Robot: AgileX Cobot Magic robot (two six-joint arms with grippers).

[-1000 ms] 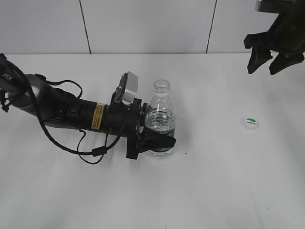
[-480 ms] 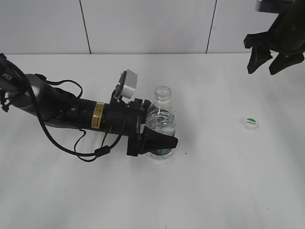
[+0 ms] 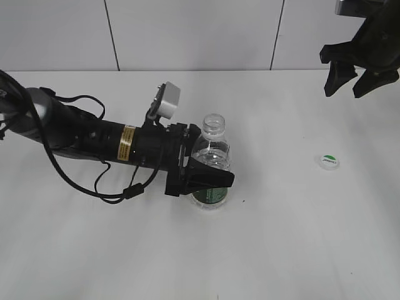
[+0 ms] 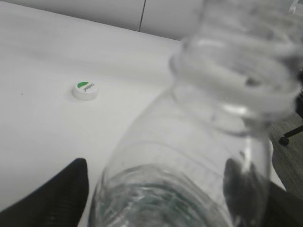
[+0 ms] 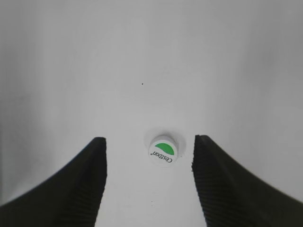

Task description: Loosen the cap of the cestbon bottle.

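Cestbon bottle point(image 3: 210, 164): you have it standing upright on the white table point(image 3: 281, 250), its neck open and bare, water inside and the dark green label low on its body. Take it as your landmark.

Left gripper point(image 3: 209, 181): your left arm lies low across the table and reaches the bottle from its left side. The black fingers point(image 3: 212, 179) are pressed against the bottle's lower body, one in front and one behind, pinching it just above the label. In the left wrist view the bottle point(image 4: 199, 142) fills the frame, blurred, with a dark finger point(image 4: 61, 194) at each lower corner.

Cap point(image 3: 329, 160): it is off the bottle and lies flat on the table well to the bottle's right, green mark facing up. The left wrist view shows the cap point(image 4: 85, 90) beyond the bottle's shoulder, apart from it.

Right gripper point(image 3: 355, 78): you hold it raised, far to the right of the bottle and farther back than the cap. Its fingers are spread wide and hold nothing. In the right wrist view the cap point(image 5: 163, 149) sits on the table between the two ribbed fingers point(image 5: 75, 184), touching neither.
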